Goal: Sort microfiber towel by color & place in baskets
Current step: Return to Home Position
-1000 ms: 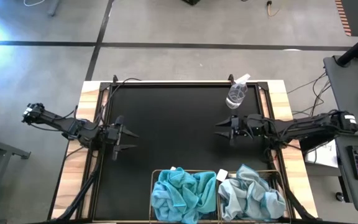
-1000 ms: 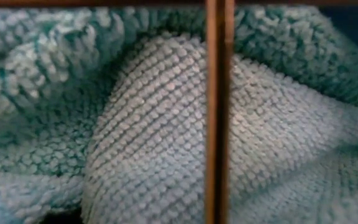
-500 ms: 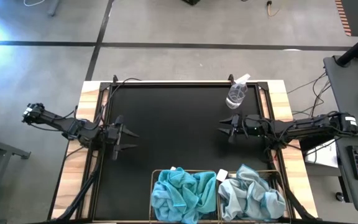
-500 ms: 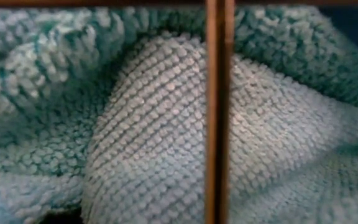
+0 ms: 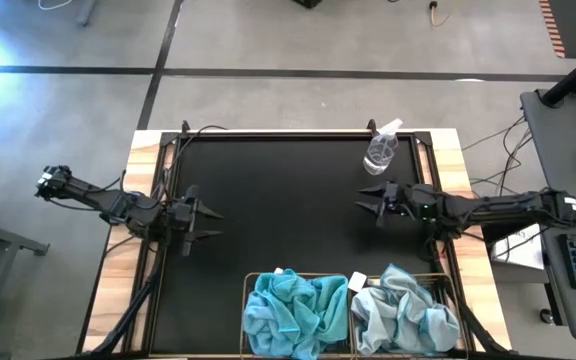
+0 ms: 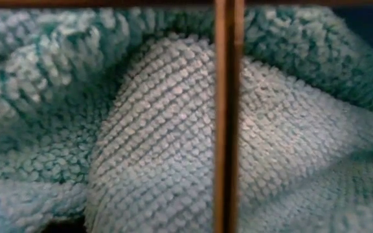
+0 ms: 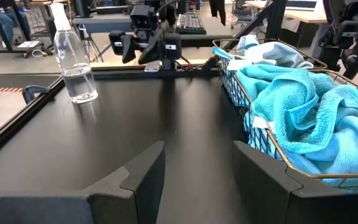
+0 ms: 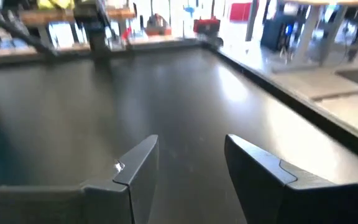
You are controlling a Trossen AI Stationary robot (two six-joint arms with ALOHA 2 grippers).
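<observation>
- left end effector [image 5: 208, 226]: hovers low over the black worktop [image 5: 278, 180], fingers spread wide, nothing between them. its wrist view shows the same wide gap [image 7: 197, 171].
- right end effector [image 5: 365, 210]: faces the left one across the worktop, well apart from it. fingers wide apart, holding nothing [image 8: 191, 171].
- first basket [image 5: 245, 300]: forward and to one side of the left end effector, well apart. it holds the turquoise towels [image 5: 293, 310], heaped above the rim.
- second basket [image 5: 452, 295]: touching the first, off to one side of the right end effector. it holds the pale grey-blue towels [image 5: 403, 315].
- low view: towel pile [image 6: 154, 142] fills the frame behind one upright basket wire [image 6: 227, 116].
- spray bottle [image 5: 381, 150]: upright, near the right end effector on the side away from the baskets, not touching.
</observation>
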